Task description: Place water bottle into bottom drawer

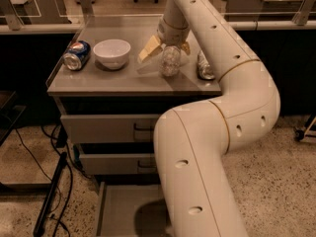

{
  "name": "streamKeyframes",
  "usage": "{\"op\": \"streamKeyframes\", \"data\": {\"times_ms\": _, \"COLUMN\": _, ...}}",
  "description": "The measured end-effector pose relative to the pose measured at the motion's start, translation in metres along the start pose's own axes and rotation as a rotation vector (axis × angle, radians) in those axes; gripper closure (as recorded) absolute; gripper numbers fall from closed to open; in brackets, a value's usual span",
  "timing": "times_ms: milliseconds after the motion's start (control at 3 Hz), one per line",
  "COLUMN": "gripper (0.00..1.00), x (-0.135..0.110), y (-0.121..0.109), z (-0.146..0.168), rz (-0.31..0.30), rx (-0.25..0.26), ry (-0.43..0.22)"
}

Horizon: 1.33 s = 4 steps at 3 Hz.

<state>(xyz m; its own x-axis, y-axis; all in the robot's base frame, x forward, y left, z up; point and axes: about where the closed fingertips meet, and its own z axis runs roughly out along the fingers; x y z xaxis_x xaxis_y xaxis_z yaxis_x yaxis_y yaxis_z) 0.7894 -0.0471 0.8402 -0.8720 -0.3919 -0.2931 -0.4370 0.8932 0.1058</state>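
The water bottle (170, 61) lies on its side on the cabinet top, clear with a ribbed body. My gripper (168, 48) comes down over it from above. One yellowish finger (149, 49) is on its left and the other shows at its right, with gaps to the bottle, so the gripper looks open around it. The bottom drawer (122, 207) is pulled out near the floor, showing a flat grey floor. My arm hides its right part.
A blue Pepsi can (76, 55) lies at the cabinet top's left, with a white bowl (112, 52) beside it. A crushed silver can (205, 66) lies to the right of the bottle. Two upper drawers (106, 128) are shut. Cables trail on the floor at left.
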Motion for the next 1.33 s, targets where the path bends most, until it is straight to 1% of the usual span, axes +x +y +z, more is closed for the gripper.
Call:
{"op": "streamKeyframes", "data": {"times_ms": 333, "gripper": 0.00, "x": 0.0000, "y": 0.0000, "z": 0.0000, "rz": 0.000, "rx": 0.000, "ry": 0.000}}
{"op": "streamKeyframes", "data": {"times_ms": 667, "gripper": 0.17, "x": 0.0000, "y": 0.0000, "z": 0.0000, "rz": 0.000, "rx": 0.000, "ry": 0.000}}
{"op": "streamKeyframes", "data": {"times_ms": 1000, "gripper": 0.40, "x": 0.0000, "y": 0.0000, "z": 0.0000, "rz": 0.000, "rx": 0.000, "ry": 0.000}}
{"op": "streamKeyframes", "data": {"times_ms": 1333, "gripper": 0.70, "x": 0.0000, "y": 0.0000, "z": 0.0000, "rz": 0.000, "rx": 0.000, "ry": 0.000}}
